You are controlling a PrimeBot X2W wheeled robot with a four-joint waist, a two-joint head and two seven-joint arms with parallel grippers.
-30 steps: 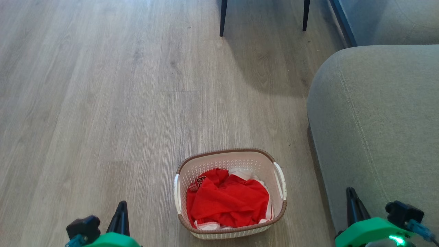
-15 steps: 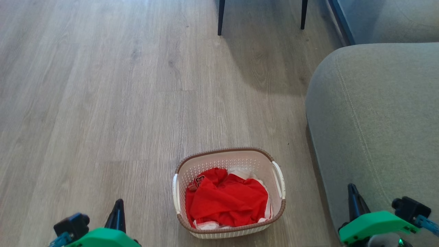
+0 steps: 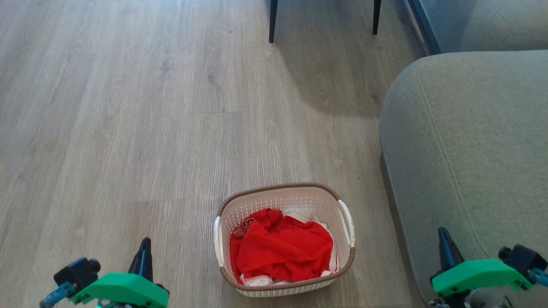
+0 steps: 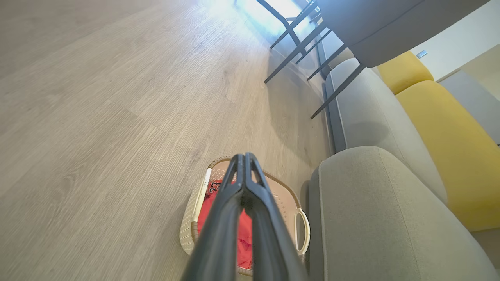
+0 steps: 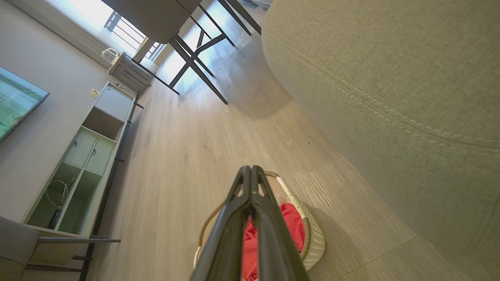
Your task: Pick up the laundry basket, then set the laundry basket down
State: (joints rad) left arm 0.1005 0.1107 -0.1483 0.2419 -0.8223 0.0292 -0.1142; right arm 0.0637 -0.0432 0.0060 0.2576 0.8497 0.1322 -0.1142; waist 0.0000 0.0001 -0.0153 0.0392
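Well, the wood floor (image 3: pixel 128 128) takes up most of the room, with a grey sofa (image 3: pixel 471 149) along the right. The basket (image 3: pixel 278 187) sits on the floor just beside the sofa, near the robot and between its arms. Red clothes (image 3: pixel 282 250) half fill it, so I'd guess it's light. The perforated plastic looks stiff but may flex. The white handles (image 3: pixel 347 222) on its sides seem the places to grab. The left gripper (image 3: pixel 145 244) and right gripper (image 3: pixel 443 234) hang apart from it, fingers pressed together, holding nothing.
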